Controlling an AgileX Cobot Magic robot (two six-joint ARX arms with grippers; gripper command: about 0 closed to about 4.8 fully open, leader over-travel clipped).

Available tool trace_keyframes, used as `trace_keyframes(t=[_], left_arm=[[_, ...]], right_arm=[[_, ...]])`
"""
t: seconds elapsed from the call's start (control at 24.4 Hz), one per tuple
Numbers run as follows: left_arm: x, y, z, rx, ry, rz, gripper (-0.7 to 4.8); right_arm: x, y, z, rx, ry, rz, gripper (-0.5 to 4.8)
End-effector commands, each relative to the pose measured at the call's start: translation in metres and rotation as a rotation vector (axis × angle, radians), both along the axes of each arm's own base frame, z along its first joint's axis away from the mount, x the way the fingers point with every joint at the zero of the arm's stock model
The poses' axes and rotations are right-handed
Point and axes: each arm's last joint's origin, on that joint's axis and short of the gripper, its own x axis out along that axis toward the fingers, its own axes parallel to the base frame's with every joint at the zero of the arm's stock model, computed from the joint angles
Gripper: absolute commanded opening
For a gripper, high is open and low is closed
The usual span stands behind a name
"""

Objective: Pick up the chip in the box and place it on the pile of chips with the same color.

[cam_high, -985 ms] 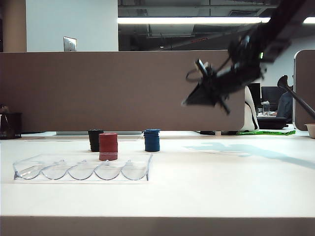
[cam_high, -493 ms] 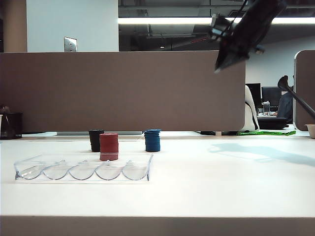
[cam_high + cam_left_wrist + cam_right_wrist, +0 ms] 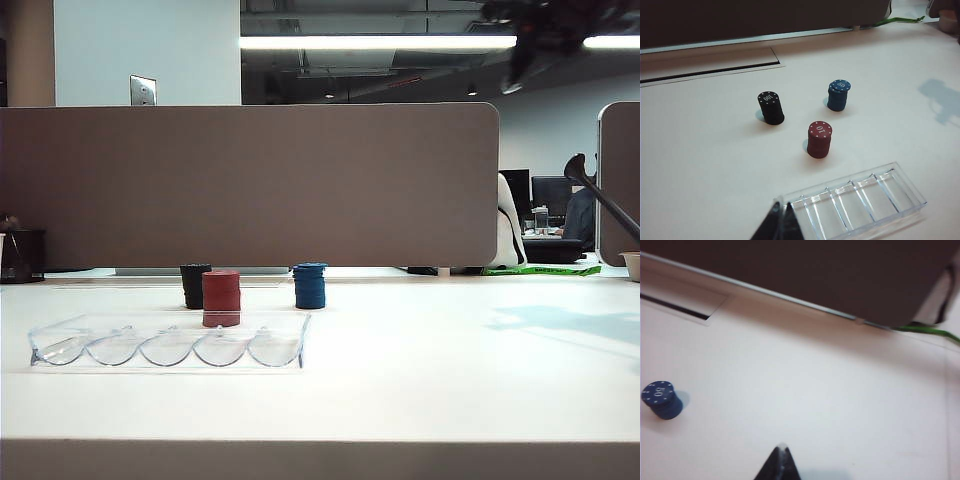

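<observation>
Rising to frame top: right hand (image 3: 780,460), closed; left hand (image 3: 780,222) closed.

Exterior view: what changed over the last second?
The right arm rose from mid-height above the table's right side to the top edge of the view; its right gripper is shut and holds nothing. Nothing was grasped or released. The clear tray with no chip in it, the blue stack, red stack and black stack stayed put. The left gripper is shut out of this view.
</observation>
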Motion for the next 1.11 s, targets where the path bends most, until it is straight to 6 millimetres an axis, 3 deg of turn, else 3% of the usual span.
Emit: trace_keyframes(t=[0.04,0.33,0.49,0.57,0.82,1.11], left_arm=[[0.000,0.000,0.002,-0.024,-0.001,0.007,-0.06],[-0.002,0.000,0.004,-0.025,-0.020,0.008,-0.06],[-0.003,0.000,0.005,-0.026,-0.028,0.005,-0.06],[-0.005,0.000,0.006,-0.027,-0.042,0.005,-0.06],[-0.009,0.000,0.007,-0.030,-0.052,-0.008,-0.06],[-0.011,-0.002,0.004,-0.044,-0.018,-0.067,-0.06]], right_arm=[[-0.031,-0.009,-0.012,0.022,-0.121,-0.111,-0.09],[-0.104,-0.023,-0.047,0.040,-0.276,-0.190,-0.08],[-0.125,-0.027,-0.058,0.041,-0.291,-0.207,-0.08],[-0.138,-0.030,-0.062,0.122,-0.286,-0.240,-0.06],[-0.173,-0.037,-0.073,0.177,-0.454,-0.237,-0.06],[-0.201,-0.042,-0.099,0.142,-0.472,-0.116,-0.06]])
